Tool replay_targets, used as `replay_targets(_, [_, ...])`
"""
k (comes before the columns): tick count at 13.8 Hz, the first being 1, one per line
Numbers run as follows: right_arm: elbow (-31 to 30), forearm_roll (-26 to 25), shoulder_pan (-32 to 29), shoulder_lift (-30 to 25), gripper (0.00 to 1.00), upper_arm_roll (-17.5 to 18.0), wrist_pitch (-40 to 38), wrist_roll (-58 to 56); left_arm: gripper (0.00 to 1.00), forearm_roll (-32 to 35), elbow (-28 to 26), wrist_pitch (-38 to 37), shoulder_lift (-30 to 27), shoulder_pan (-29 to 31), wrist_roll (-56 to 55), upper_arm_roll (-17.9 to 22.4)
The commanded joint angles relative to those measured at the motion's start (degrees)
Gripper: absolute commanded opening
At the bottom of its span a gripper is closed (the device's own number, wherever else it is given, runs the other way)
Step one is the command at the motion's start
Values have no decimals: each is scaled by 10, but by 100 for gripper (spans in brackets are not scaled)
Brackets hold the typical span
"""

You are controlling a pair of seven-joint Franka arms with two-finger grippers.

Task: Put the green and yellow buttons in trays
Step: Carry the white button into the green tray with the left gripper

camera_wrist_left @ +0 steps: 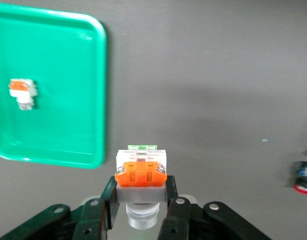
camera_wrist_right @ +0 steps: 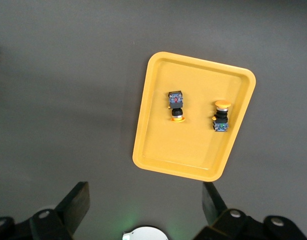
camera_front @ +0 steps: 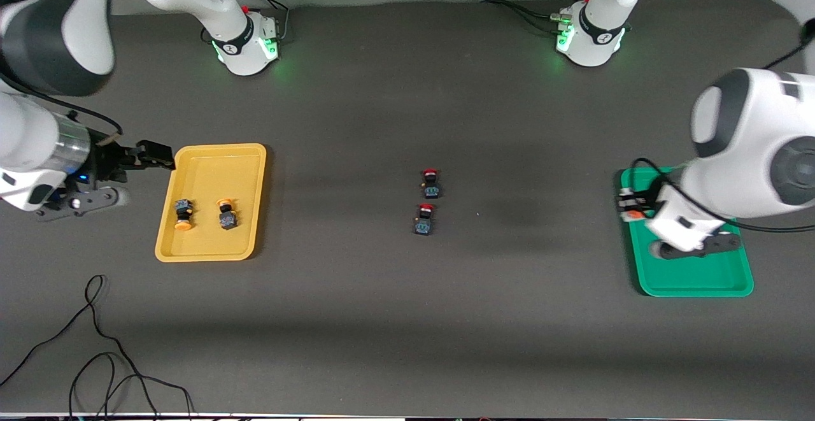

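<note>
One white button [camera_wrist_left: 141, 170] sits clamped in my left claw [camera_wrist_left: 140, 206] over the green tray's [camera_front: 700, 278] edge — release now and it may land on the tabletop [camera_front: 407, 319]. My right claw [camera_wrist_right: 143, 205] waits spread beside the yellow tray [camera_front: 210, 246] — two yellow buttons [camera_front: 183, 213] inside.

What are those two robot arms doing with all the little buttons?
They are sorting buttons into trays. The left claw grips a white button with an orange face, up by the edge of the green tray, where one like it already lies. The right claw is open and holds nothing, beside the yellow tray, which has two yellow-capped buttons in it. Two red-capped buttons sit mid-table.
</note>
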Motion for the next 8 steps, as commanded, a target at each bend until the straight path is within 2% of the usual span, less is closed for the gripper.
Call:
replay_targets(1, [-68,-48,-134,-82,100,163,32,43,0,37,-15,9,5,40,65,-7])
replay_targets(4, [-110,-57,-260,-119,100,284,55,52,0,54,-68,70,8,88,148,-7])
replay_targets(7, [-113,-64,-353,-126,100,359,59,52,0,64,-134,157,7,109,178,-6])
replay_targets(8, [-112,-78,-356,-128,100,362,61,52,0,67,-161,193,7,117,192,-7])
